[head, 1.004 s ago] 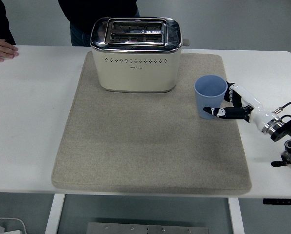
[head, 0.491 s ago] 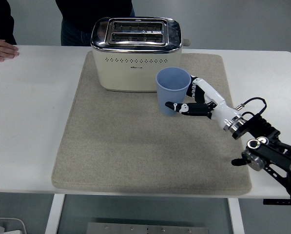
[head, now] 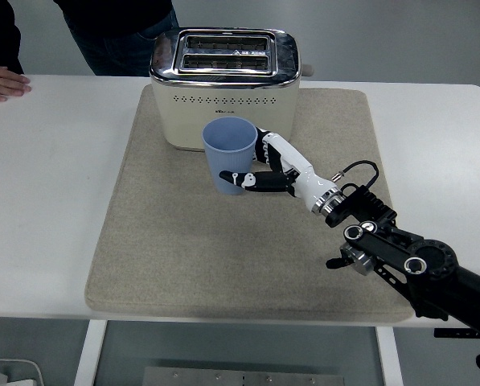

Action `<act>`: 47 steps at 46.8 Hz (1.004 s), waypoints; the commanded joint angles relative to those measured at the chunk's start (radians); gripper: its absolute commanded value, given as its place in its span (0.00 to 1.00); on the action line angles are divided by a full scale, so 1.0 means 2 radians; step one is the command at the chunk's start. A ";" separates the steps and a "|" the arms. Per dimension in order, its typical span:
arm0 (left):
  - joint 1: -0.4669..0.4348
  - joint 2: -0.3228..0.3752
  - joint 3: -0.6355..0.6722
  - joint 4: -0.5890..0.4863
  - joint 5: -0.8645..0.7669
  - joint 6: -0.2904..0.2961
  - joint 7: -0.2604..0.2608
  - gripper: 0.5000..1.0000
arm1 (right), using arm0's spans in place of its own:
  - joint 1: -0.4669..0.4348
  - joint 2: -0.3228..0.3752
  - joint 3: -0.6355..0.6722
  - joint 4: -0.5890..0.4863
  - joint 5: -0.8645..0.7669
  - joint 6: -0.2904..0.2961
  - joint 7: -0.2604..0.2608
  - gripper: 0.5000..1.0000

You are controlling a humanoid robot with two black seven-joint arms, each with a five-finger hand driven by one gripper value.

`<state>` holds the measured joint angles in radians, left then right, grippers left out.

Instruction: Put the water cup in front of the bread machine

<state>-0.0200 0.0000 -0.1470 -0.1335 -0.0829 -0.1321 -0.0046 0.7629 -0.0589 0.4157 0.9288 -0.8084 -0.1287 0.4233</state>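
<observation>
White tabletop (head: 38, 241) is running along the near edge and out to both sides, and a beige felt-like mat (head: 223, 257) is lying on it, covering most of the middle. From the lower right corner a black arm (head: 408, 265) is reaching in over the mat, a thin cable looping off its wrist. At its end the right hand (head: 276, 170), white with black joints, is gripping a blue cup (head: 231, 154): one finger is wrapping across the front of the cup low down, and the others are curling round its right side. The cup is standing upright with its open mouth facing up. It is sitting over the middle of the mat, just in front of the toaster's (head: 223, 88) front face and slightly right of that face's centre; its rim is overlapping the toaster's lower edge from where I am standing. Whether the cup's base is resting on the mat or hanging a little above it, I cannot tell.

Behind the cup the cream toaster, with its shiny chrome top and two slots, is standing at the far end of the mat. Past the table's far edge a person in dark clothes (head: 119, 32) is standing, and at the far left a person's hand (head: 2, 83) is lying flat on the tabletop.
</observation>
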 commanded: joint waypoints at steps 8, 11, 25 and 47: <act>0.000 0.000 0.000 0.000 0.000 0.000 0.000 1.00 | 0.005 0.025 0.000 -0.031 0.000 0.001 0.003 0.23; 0.000 0.000 0.000 0.000 0.000 0.000 0.000 1.00 | 0.004 0.025 -0.001 -0.031 0.000 0.002 0.003 0.65; 0.000 0.000 0.000 0.000 0.000 -0.001 0.000 1.00 | 0.004 0.021 -0.021 -0.033 0.000 0.000 0.005 0.84; 0.000 0.000 0.000 0.000 0.000 0.000 0.000 1.00 | 0.007 -0.001 -0.016 -0.017 0.002 0.001 0.005 0.84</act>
<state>-0.0200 0.0000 -0.1465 -0.1335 -0.0828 -0.1325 -0.0046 0.7754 -0.0354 0.3818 0.8764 -0.8053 -0.1330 0.4328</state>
